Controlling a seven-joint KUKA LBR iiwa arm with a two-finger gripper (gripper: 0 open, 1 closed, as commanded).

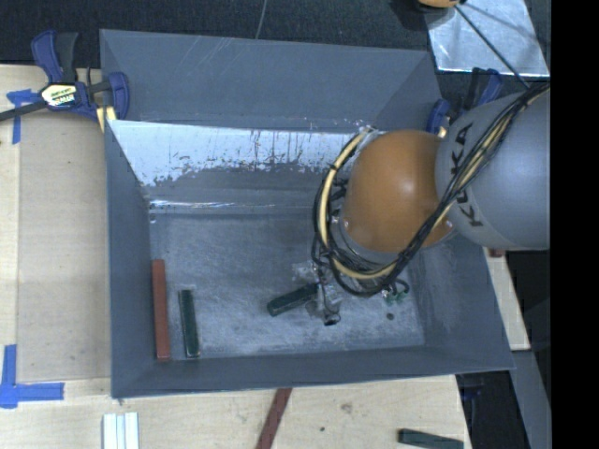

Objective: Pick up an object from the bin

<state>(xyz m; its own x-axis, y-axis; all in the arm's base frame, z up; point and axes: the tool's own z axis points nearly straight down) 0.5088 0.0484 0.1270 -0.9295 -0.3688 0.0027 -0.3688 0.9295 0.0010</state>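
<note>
My gripper [328, 312] hangs low over the bin floor, right of the middle, under the orange dome on the wrist. A short dark green bar [291, 300] lies slanted on the floor, and its right end reaches up to the gripper. Whether the bar is gripped I cannot tell. A small green bit [394, 294] lies just right of the gripper.
Along the bin's left side two sticks lie side by side: a long reddish-brown one [161, 311] and a shorter dark green one [189, 324]. The arm and its cables cover the bin's right part.
</note>
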